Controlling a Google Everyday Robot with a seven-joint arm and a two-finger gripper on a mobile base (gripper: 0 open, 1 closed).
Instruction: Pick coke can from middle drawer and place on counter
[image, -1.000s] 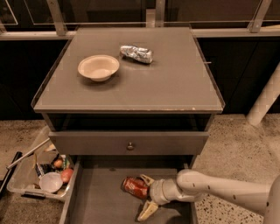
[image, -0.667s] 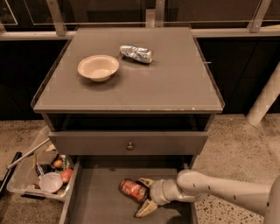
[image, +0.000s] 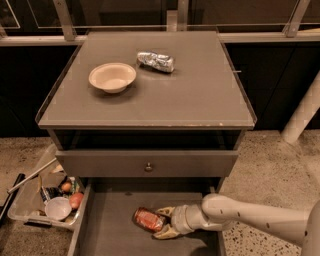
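One step in hand, I reckon: the grab. Pincer (image: 164, 223) sits in the pulled-out drawer (image: 107, 235), partly shut and closing around the right end of the red can (image: 148, 219) lying on its side there. Next I'd close firmly, then lift to the desk (image: 200, 95).

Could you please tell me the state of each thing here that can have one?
middle drawer: pulled open.
upper drawer: shut.
coke can: on its side on the drawer floor.
gripper: in the drawer, partly shut and closing, fingers astride the can's end.
bowl: upright, empty, on the counter.
silver can: crumpled, on its side.
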